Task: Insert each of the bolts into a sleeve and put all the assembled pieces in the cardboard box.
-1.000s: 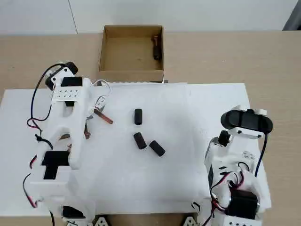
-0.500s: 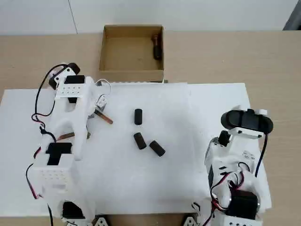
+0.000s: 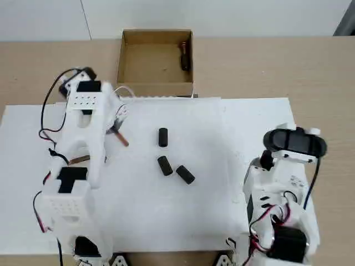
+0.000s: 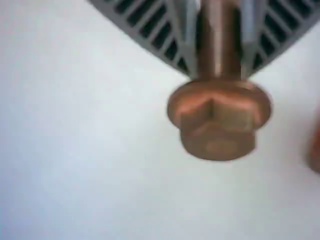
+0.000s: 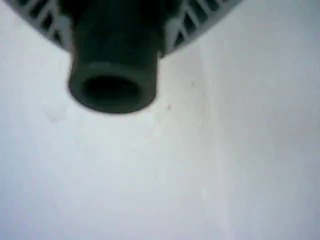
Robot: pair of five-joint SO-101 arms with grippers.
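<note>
My left gripper (image 4: 218,60) is shut on the shaft of a copper bolt (image 4: 218,120), whose hex head points away from the fingers over the white mat. From above, this bolt (image 3: 121,138) hangs at the left arm's tip. My right gripper (image 5: 117,30) is shut on a black sleeve (image 5: 112,75), its open bore facing the camera; the right arm (image 3: 283,166) stands at the mat's right side. Three loose black sleeves (image 3: 162,137) (image 3: 165,165) (image 3: 185,174) lie mid-mat. The cardboard box (image 3: 155,88) at the back holds one assembled piece (image 3: 184,55).
A second copper bolt (image 3: 77,159) lies on the white mat (image 3: 211,210), partly under the left arm. A copper edge (image 4: 315,150) also shows beside the held bolt. The box stands on the wooden table (image 3: 266,66) just beyond the mat's far edge.
The left arm has shifted a little toward the far side and swung the held bolt slightly leftward. The right arm has edged slightly to the right. The loose sleeves have not moved.
</note>
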